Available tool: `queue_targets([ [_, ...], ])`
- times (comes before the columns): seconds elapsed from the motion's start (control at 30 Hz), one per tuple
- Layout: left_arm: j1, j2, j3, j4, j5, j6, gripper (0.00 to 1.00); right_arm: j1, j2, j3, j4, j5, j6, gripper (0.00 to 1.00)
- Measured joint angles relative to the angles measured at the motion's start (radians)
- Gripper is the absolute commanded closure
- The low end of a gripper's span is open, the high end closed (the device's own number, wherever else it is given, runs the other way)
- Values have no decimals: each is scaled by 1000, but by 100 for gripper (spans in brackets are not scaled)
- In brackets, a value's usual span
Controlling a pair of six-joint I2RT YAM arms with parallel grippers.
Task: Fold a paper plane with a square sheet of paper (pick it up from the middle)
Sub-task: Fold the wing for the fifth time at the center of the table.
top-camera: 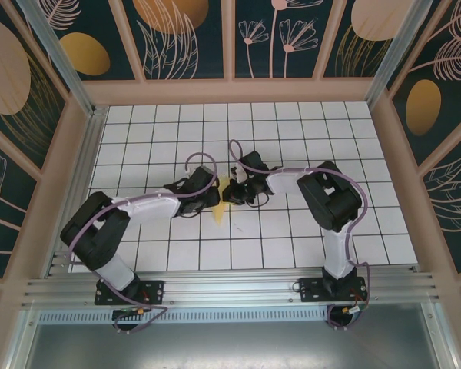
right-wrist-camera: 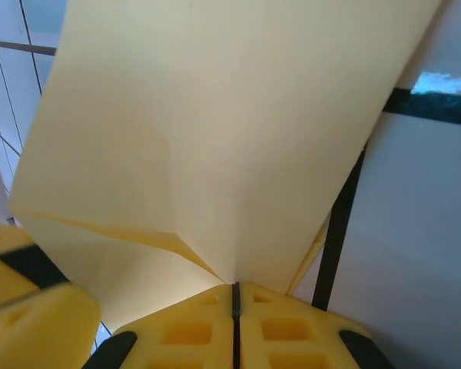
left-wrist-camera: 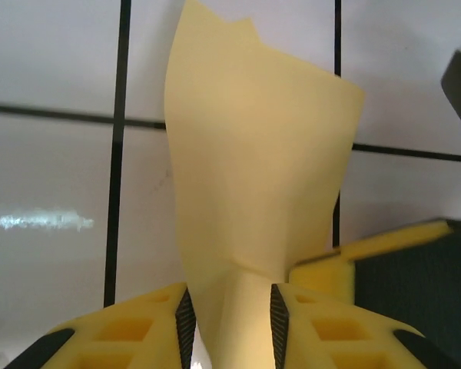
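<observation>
The pale-yellow sheet of paper (top-camera: 219, 211) is folded into a narrow creased form and held up off the tiles between both grippers at the table's middle. My right gripper (right-wrist-camera: 235, 286) is shut on its lower edge, and the folded paper (right-wrist-camera: 215, 138) fans up from the seam of the closed jaws. My left gripper (left-wrist-camera: 230, 296) stands open, its jaws apart around a narrow stem of the paper (left-wrist-camera: 253, 154), with a thin slit of daylight at the left pad. From above, the left gripper (top-camera: 217, 197) and right gripper (top-camera: 233, 192) nearly meet.
The white tiled floor (top-camera: 292, 138) with black grid lines spreads all around. Patterned walls (top-camera: 192, 38) with wooden frames close in the back and sides. A metal rail (top-camera: 230, 288) runs along the near edge by the arm bases.
</observation>
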Motion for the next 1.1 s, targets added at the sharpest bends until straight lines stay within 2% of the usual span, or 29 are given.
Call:
queue_targets([
  [0.13,-4,-78,-148,167,34,-69,66,-1,7,6,1,-9,16,92],
  [0.27,-8,-92,-222,284,56,-111,60,-3,10,8,1,-14,29,92],
  [0.4,-8,-91,-229,330,56,-140,56,-5,11,10,1,-18,35,92],
  [0.73,-24,-68,-274,412,82,-196,57,-10,14,10,4,-29,60,92],
  [0.93,-30,-65,-291,426,87,-214,77,-15,18,10,8,-40,68,92],
  [1.1,-42,-51,-293,447,97,-207,90,-17,18,10,8,-45,81,92],
])
